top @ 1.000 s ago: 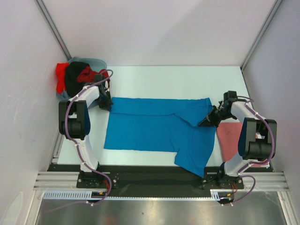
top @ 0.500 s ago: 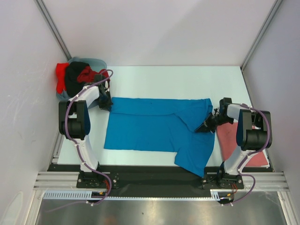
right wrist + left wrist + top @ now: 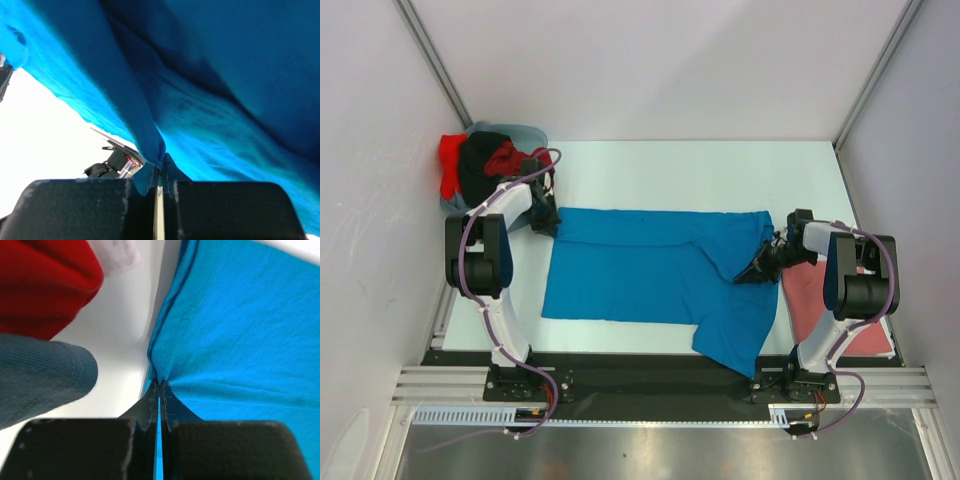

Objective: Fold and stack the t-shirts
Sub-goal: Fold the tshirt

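Bright blue t-shirt [image 3: 640, 275] spread mostly flat across mid-frame, right end raised and creased, one flap reaching toward lower centre-right. Dull pinkish-red t-shirt [image 3: 805, 300] flat at right, just beside. Bright red t-shirt [image 3: 450, 165], black t-shirt [image 3: 480, 172] and grey-blue t-shirt [image 3: 525, 132] heaped together at upper left

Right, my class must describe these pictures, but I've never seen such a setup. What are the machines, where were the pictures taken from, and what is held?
Two robot arms are bolted at the near edge of a white table. The wide picture looks down from above and behind them; the other two come from a camera on each wrist, with that arm's own dark fingers at the bottom. A bright blue t-shirt lies spread out. The left gripper is shut on one end, the right gripper on the other. A pinkish-red shirt lies flat at the right; a pile of red, black and grey-blue shirts sits at the far left.
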Controlling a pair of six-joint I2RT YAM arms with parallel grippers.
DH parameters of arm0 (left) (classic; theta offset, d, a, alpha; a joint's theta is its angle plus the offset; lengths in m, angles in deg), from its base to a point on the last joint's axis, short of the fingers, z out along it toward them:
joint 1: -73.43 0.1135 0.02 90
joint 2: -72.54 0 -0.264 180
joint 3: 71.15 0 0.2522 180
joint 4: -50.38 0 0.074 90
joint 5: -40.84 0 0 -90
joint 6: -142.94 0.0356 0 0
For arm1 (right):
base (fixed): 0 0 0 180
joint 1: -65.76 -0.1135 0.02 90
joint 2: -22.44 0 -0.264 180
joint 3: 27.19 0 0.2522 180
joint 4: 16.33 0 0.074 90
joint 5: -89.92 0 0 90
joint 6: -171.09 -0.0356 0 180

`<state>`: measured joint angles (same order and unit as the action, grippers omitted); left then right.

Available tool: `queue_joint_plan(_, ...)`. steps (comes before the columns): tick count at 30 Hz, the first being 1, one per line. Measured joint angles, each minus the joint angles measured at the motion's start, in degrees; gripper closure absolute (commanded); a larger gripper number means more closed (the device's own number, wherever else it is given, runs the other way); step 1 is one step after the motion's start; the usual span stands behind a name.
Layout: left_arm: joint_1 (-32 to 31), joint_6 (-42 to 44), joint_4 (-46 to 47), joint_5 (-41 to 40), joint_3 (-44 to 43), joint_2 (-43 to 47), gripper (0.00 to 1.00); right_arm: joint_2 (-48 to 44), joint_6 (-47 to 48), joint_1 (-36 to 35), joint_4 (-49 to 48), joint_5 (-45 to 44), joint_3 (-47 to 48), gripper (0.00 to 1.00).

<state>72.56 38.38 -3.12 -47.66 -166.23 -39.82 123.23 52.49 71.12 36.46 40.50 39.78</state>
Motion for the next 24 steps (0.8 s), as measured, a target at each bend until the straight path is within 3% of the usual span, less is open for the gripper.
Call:
queue_joint_plan(7, 0.0, -0.4, 0.0, 0.0, 0.0, 0.0, 0.99, 3.7, 1.2, -0.1, -1.2, 0.3, -0.4, 0.99)
queue_joint_plan(11, 0.0, -0.2, 0.0, 0.4, 0.0, 0.1, 0.78, 4.0, 2.6, 0.1, -0.8, 0.4, 0.0, 0.67)
queue_joint_plan(12, 0.0, -0.2, -0.1, 0.7, 0.1, 0.4, 0.63, 4.0, 3.0, 0.4, 0.8, -0.1, 0.8, 0.48)
queue_joint_plan(13, 0.0, -0.1, 0.0, 0.8, 0.4, 0.9, 0.58, 3.8, 3.3, 0.7, 2.7, -1.2, 2.2, 0.38)
queue_joint_plan(15, 0.0, -0.2, -0.3, 1.8, 1.7, 3.8, 0.49, 3.3, 5.0, 1.5, 7.0, -5.2, 7.6, 0.27)
queue_joint_plan(20, 0.0, -0.4, -0.6, 3.9, 2.3, 13.3, 0.48, 2.9, 6.8, 2.8, 7.7, -13.3, 23.0, 0.26)
queue_joint_plan(24, -1.0, -0.8, 0.7, 5.2, -0.6, 13.7, 0.63, 4.9, 6.6, 3.0, 5.2, -19.7, 30.8, 0.37)
